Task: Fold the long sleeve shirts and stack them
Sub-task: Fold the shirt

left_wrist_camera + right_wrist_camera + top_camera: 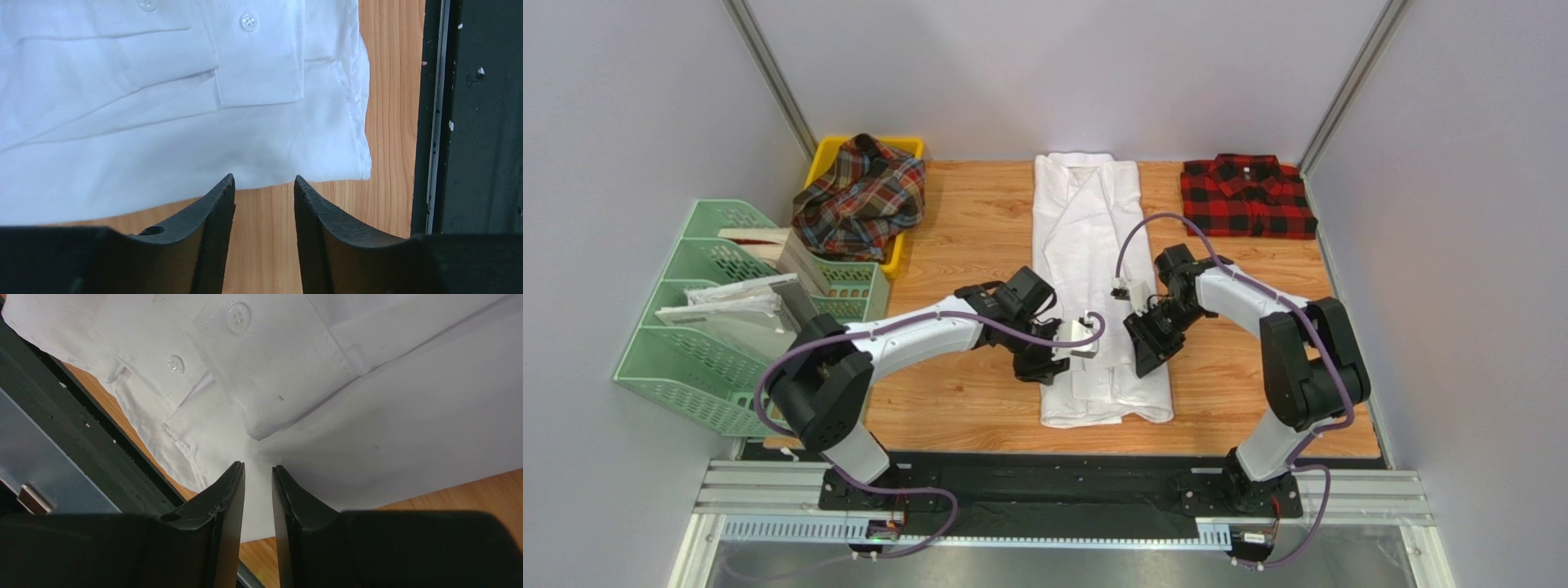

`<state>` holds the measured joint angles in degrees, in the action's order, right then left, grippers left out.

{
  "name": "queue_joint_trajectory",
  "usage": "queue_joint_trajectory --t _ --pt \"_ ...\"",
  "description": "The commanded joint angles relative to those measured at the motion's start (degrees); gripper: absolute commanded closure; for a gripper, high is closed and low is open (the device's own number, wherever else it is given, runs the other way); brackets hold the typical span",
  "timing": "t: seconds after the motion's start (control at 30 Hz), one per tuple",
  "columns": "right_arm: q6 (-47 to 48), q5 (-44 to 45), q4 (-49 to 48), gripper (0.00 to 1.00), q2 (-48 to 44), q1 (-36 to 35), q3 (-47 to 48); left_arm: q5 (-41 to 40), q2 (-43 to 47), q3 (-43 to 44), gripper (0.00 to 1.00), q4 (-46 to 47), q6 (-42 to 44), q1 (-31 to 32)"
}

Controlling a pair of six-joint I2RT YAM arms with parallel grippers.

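Note:
The large white shirt lies buttoned in a long narrow strip down the middle of the wooden table. My left gripper is open at its left edge near the hem. In the left wrist view the gripper has bare wood between its jaws and the shirt just ahead. My right gripper is over the shirt's right side. Its jaws stand a narrow gap apart with the flat cloth under the tips. The red-and-black checked shirt lies folded at the back right. The tartan shirt is bunched in a yellow bin.
The yellow bin stands at the back left. Green file racks holding white paper sheets stand on the table's left side. The black base rail runs along the near edge, close to the shirt's hem.

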<state>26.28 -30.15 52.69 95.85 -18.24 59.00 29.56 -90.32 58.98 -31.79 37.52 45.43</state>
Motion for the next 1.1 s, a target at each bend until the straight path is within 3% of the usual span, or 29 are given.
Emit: queue_joint_trajectory --t 0.0,0.03,0.17,0.3,0.57,0.7,0.8,0.83,0.93,1.07 --pt "-6.06 -4.04 -6.19 0.72 1.08 -0.13 -1.17 -2.39 -3.62 2.63 0.55 4.72 -3.06 3.08" --pt "-7.11 -4.30 -6.37 0.73 2.05 -0.22 -1.52 -2.84 -4.50 2.54 0.56 4.20 -2.98 3.26" --pt "-9.84 -7.63 -7.94 0.74 3.63 -1.09 -2.84 -5.12 -6.96 4.29 0.78 -0.28 -1.22 4.84" --pt "-12.30 -9.40 -9.00 0.74 3.99 -2.50 -2.93 -6.89 -7.94 4.40 0.81 -9.85 2.03 6.25" --pt "-15.65 -13.17 -10.50 0.71 4.08 -5.49 -3.55 -11.10 -4.70 -3.33 0.84 -8.47 3.62 6.51" --pt "-12.23 -15.46 -4.62 0.67 -0.56 -2.69 0.49 -6.55 2.33 -3.61 0.82 -9.43 2.48 4.50" --pt "-7.14 -14.06 -0.22 0.63 -5.84 0.65 5.14 -4.00 5.07 1.29 0.74 -8.90 -1.99 0.55" --pt "-6.34 -13.19 0.13 0.61 -6.98 1.53 6.90 -3.46 3.42 3.49 0.68 -8.90 -3.31 -1.99" --pt "-4.15 -4.94 -0.04 0.59 -5.16 3.30 10.50 -3.28 -2.38 13.85 0.64 -9.69 -8.41 -5.34" --pt "-5.53 6.57 -1.53 0.60 2.73 3.47 13.84 -6.09 -15.30 27.29 0.60 -12.77 -10.18 -5.44"
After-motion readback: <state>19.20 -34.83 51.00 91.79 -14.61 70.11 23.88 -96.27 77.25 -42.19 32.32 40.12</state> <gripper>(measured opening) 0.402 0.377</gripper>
